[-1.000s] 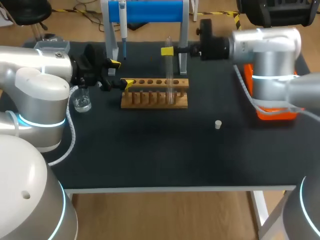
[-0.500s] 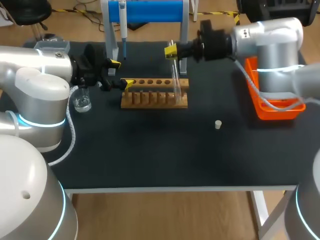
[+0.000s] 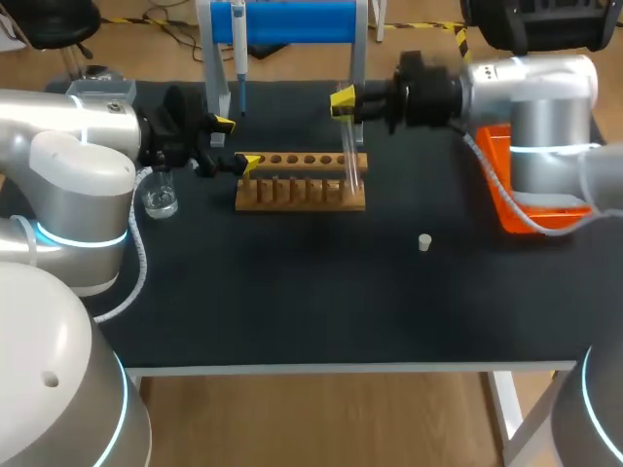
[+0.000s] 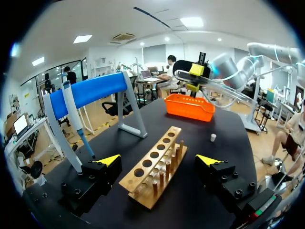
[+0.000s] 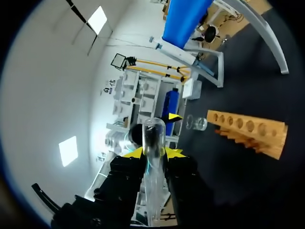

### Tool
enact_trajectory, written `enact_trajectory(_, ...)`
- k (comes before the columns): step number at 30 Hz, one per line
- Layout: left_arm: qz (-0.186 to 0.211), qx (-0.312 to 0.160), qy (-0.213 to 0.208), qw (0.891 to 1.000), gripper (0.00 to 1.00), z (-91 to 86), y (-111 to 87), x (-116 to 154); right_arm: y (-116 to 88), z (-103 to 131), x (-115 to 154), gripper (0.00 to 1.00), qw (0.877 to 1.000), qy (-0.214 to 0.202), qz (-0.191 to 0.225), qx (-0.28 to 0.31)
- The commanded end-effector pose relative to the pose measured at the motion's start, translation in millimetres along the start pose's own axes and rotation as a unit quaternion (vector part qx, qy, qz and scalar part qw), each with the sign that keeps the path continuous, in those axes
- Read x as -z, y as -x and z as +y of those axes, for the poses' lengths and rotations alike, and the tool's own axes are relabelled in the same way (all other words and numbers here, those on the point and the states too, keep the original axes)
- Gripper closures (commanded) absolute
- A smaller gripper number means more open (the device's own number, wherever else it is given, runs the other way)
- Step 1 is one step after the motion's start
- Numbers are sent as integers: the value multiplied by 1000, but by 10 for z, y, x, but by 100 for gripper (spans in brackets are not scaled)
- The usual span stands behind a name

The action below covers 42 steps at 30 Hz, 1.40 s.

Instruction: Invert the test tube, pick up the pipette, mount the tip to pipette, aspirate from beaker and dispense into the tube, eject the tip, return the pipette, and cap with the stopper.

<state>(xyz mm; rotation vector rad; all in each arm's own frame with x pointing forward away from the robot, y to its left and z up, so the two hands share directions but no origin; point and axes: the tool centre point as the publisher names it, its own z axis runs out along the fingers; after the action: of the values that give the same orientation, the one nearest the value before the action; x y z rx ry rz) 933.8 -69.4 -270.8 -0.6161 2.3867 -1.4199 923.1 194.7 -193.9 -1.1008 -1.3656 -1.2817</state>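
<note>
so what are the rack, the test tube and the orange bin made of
Rack: looks like unfinished light wood, tan and matte, pegs the same.
Test tube: clear and glossy, you see straight through it; glass or clear plastic, cannot tell which.
Orange bin: likely moulded plastic, uniform bright colour with a smooth slight sheen.

The black, yellow-tipped left gripper [image 3: 237,142] slants downward, its fingers spread wide. The right gripper [image 3: 343,102] (wrist horizontal, on the silver right arm [image 3: 531,92]) pinches a clear glass test tube [image 3: 348,158], held tilted, nearer level than upright.
</note>
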Motion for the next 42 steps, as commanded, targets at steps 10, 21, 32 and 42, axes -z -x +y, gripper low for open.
enact_trajectory(10, 1, 0, 1, 1000, 0, -1, 10, -2, 19, -48, 21, 100, 997, -47, 31, -45)
enact_trajectory(21, 1, 0, 1, 1000, 0, -1, 10, -2, 58, -45, 38, 100, 996, -46, 41, -70)
enact_trajectory(32, 1, 0, 1, 1000, 0, -1, 10, -2, 76, -22, 41, 100, 996, -36, 33, -77)
enact_trajectory(42, -15, -46, -32, 998, 0, -64, -32, 33, 76, -22, 41, 100, 996, -36, 33, -77)
